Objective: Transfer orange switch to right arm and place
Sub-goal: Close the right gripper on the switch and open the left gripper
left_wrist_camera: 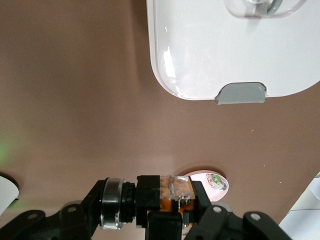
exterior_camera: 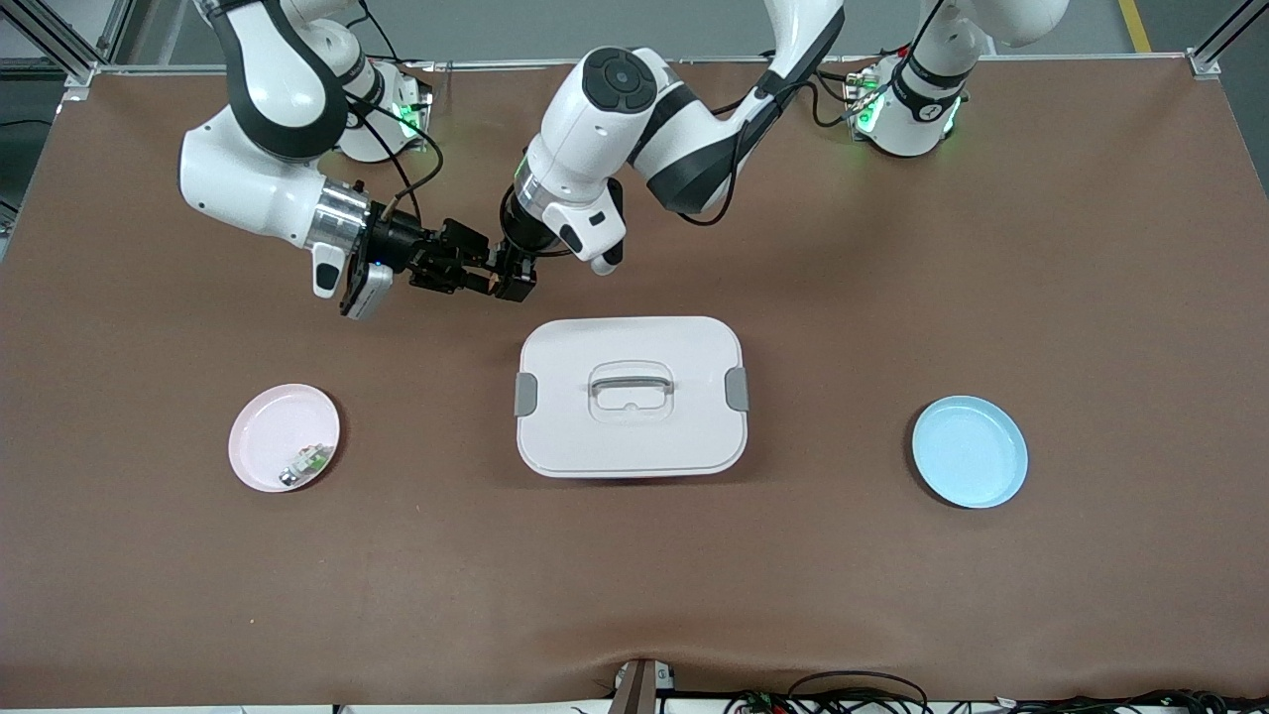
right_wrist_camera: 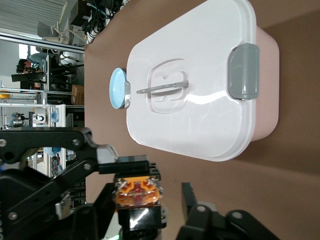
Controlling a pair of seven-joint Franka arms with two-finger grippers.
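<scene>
Left jaws: clamped on the orange switch (exterior_camera: 493,282); left gripper (exterior_camera: 512,280) up in the air over bare desk (exterior_camera: 1091,297), just off the white box's edge that faces the robots' bases, toward the right arm's end.
Right jaws: spread apart on either side of the orange switch, not pressing on it as far as the right wrist view shows; right gripper (exterior_camera: 474,274) meeting the left gripper tip to tip over the same patch of desk.
Orange switch: off the desk, between the two grippers; in the right wrist view (right_wrist_camera: 138,192) orange middle with black blocks at both ends; in the left wrist view (left_wrist_camera: 175,194) black and orange, gripped at the lower edge of the frame.
White box (exterior_camera: 632,396): rounded lid with a grey handle in a recess and a grey clasp on each short side; mid-desk, nearer the front camera than both grippers.
Pink plate (exterior_camera: 284,437): toward the right arm's end of the desk, holding a small green-and-silver part (exterior_camera: 305,463) near its rim.
Blue plate (exterior_camera: 969,450): toward the left arm's end of the desk, well apart from the white box.
Desk: brown surface.
</scene>
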